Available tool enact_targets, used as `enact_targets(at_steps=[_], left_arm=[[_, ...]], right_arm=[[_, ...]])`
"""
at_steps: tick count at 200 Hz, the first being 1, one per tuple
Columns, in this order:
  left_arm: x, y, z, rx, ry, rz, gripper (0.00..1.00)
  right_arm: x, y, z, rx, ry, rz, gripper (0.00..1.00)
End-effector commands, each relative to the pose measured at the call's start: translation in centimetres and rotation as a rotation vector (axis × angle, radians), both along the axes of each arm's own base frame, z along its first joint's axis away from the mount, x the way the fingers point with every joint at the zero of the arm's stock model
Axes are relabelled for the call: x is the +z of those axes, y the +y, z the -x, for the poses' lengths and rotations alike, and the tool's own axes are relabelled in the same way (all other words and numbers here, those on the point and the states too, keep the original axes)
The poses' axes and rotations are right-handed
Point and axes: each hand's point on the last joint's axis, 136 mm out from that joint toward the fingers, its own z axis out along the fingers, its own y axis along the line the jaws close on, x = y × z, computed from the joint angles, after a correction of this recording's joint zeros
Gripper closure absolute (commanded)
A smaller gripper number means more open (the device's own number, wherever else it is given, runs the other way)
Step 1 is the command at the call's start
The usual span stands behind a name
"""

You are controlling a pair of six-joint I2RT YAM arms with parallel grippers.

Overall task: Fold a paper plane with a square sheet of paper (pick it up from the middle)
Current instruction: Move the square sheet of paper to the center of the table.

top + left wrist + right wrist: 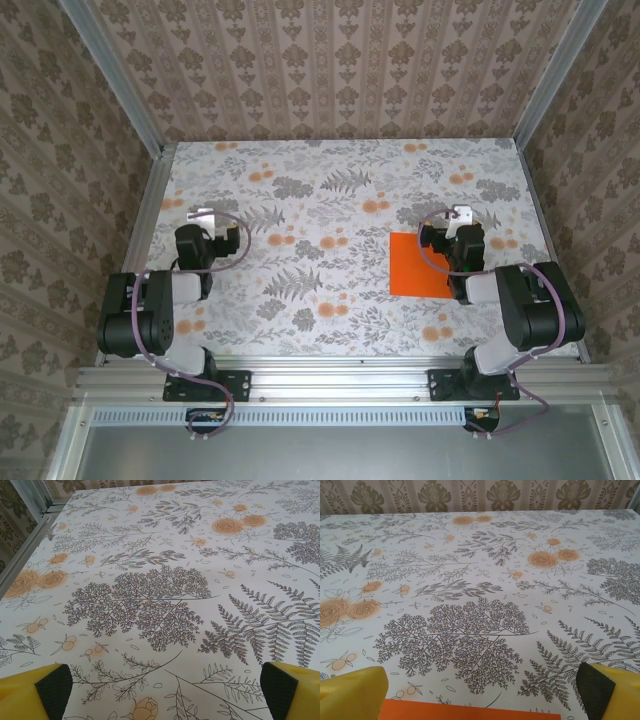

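The right pincer (481, 674) is spread wide, its yellow fingers (351, 692) standing at the two lower corners of the right wrist view with bare bench (470, 580) between them. Just behind the tips, the far edge of the orange sheet (470, 713) runs across the bottom of that view. From above, the sheet (415, 262) lies flat on the right side of the bench, unfolded, and the right arm (520, 300) covers its right edge. The pincer tips sit just past its far edge. The left pincer (164, 669) is also wide and holds nothing. Its black pads (52, 690) frame a patch of printed ferns and pale blossoms, well apart from the sheet. The left arm (150, 310) is folded back at the bench's left side. A metal rail (340, 380) crosses the near edge by both bases, and patterned walls (330, 60) close in the bench on three sides.
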Motion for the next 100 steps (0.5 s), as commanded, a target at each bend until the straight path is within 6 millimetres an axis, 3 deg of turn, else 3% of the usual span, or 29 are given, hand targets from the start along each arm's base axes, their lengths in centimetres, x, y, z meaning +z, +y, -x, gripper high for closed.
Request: enact_targets(at_steps=[1, 100], left_arm=[[0.84, -0.08, -0.5, -0.019, -0.023, -0.01, 0.0], [0.79, -0.11, -0.47, -0.019, -0.021, -0.01, 0.0]], right_arm=[[1.01, 0.46, -0.59, 0.028, -0.027, -0.004, 0.0], [0.97, 0.33, -0.69, 0.031, -0.024, -0.016, 0.0]])
